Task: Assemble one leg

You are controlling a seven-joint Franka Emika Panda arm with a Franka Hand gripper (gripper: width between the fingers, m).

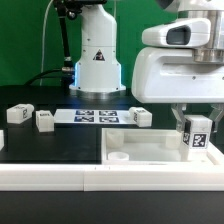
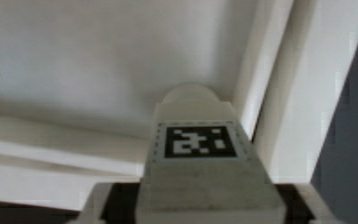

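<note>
My gripper (image 1: 195,128) is shut on a leg (image 1: 196,134), a small white post with a black-and-white tag. It holds the leg standing in the near right corner of the large flat white panel (image 1: 140,149). In the wrist view the leg (image 2: 197,150) stands out from between my fingers (image 2: 137,205), tag facing the camera, with the panel (image 2: 105,60) under it. Three more legs lie on the black table: one at the exterior view's far left (image 1: 18,114), one beside it (image 1: 44,120), one behind the panel (image 1: 139,116).
The marker board (image 1: 94,117) lies flat on the table between the loose legs. A round socket (image 1: 120,156) shows in the panel's near left corner. A white rail (image 1: 60,176) runs along the table's front. The robot base (image 1: 97,62) stands at the back.
</note>
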